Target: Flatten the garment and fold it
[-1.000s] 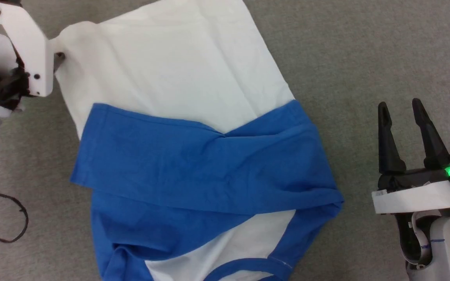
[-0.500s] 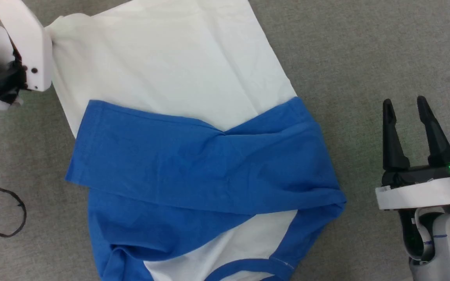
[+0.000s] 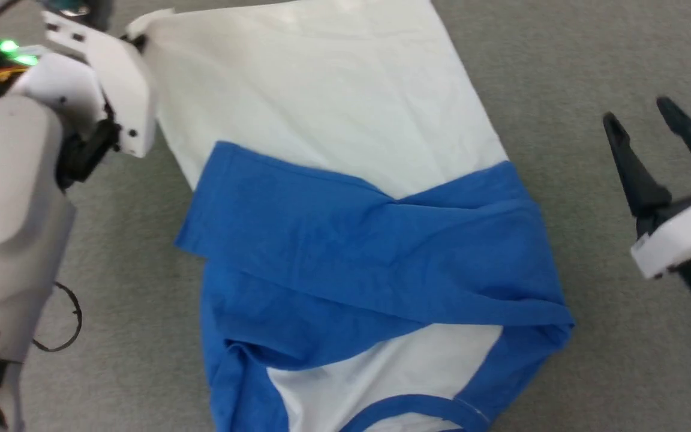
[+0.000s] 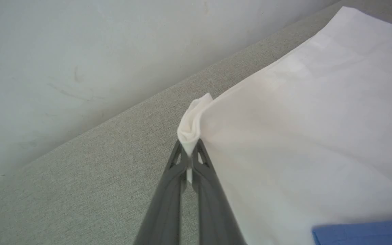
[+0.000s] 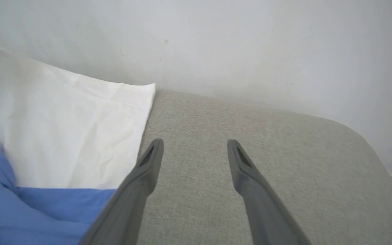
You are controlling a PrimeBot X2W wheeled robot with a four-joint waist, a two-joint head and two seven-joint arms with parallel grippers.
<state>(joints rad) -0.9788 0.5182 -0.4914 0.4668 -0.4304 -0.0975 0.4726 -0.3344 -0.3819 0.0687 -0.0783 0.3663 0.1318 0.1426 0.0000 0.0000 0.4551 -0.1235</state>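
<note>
The garment [image 3: 333,120] lies spread on the grey surface, white body toward the far side, both blue sleeves [image 3: 369,252] folded across it and the blue neckband [image 3: 411,408] nearest me. My left gripper [image 4: 189,149] is shut on the garment's far-left hem corner [image 4: 191,126], which bunches up between the fingers; in the head view that corner [image 3: 141,24] is lifted at the top left. My right gripper [image 3: 645,126] hovers open to the right of the garment, over bare surface, its fingers [image 5: 151,160] apart with nothing between them beside the white hem [image 5: 80,112].
A pale wall [image 5: 216,44] rises just behind the grey surface [image 3: 561,90], whose far right corner [image 5: 362,136] is rounded. A thin black cable loop [image 3: 63,324] lies beside my left forearm [image 3: 9,198].
My left gripper has shut on the hem corner and raised it. The camera has moved, so the whole picture shifted right. The right gripper stays open.
</note>
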